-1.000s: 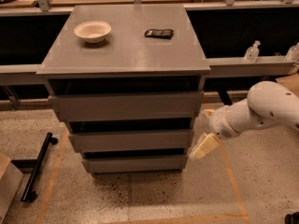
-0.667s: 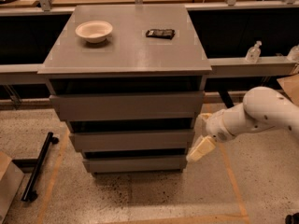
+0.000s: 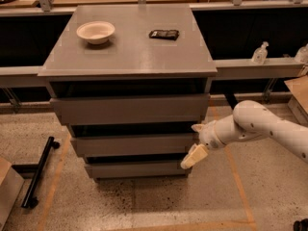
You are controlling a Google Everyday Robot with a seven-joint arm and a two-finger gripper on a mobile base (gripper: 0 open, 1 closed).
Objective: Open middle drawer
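A grey cabinet (image 3: 130, 57) with three drawers stands in the middle of the camera view. The middle drawer (image 3: 130, 145) looks pushed in, with a dark gap above its front. My gripper (image 3: 196, 142) on the white arm (image 3: 255, 126) is at the right end of the middle drawer's front. Its fingers are open: one cream fingertip (image 3: 193, 157) points down-left below the drawer front, and the other shows near the drawer's upper right corner. Nothing is held in it.
A white bowl (image 3: 96, 32) and a small black object (image 3: 163, 33) lie on the cabinet top. The top drawer (image 3: 130, 109) and bottom drawer (image 3: 137, 169) look pushed in. A black bar (image 3: 38, 172) lies on the floor at left. Bottles (image 3: 260, 53) stand on a ledge at right.
My arm and gripper have moved a little to the left, closer to the right end of the middle drawer. The drawers have not moved.
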